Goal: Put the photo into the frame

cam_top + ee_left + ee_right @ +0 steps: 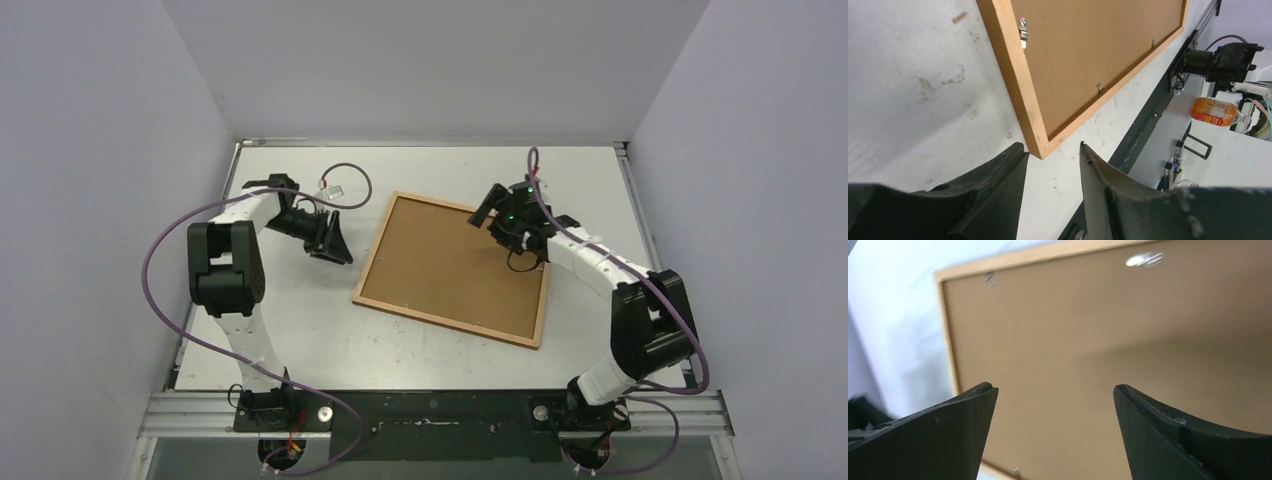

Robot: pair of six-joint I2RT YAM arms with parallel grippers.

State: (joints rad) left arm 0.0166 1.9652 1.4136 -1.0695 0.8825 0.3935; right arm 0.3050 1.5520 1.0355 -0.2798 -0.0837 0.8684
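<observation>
The frame (375,248) lies face down on the bench (290,330), a little to the right of the middle, with a plain brown backing board (455,265) filling its opening. The photo shows in none of the views; it may lie under the board or be somewhere out of sight, and I cannot tell which.

With the board in place and small metal clips (1023,31) along the inner edge, my guess is that the work is now about the back of the frame, either getting the board out so the print can go in, or fastening it down over a print already laid. Either way the next move calls for fine work at the clips or at the board's edge (both sit nearly flat, with little to catch), and for the frame not to slide across the bench.

The left tool (335,245) sits near the frame's left side, not touching it. Its jaws are partly apart and nothing is between them; in the wrist view a corner of the frame shows just past the tips.

The right tool (1055,390) hangs over the board's far right part, spread wide and gripping nothing.
</observation>
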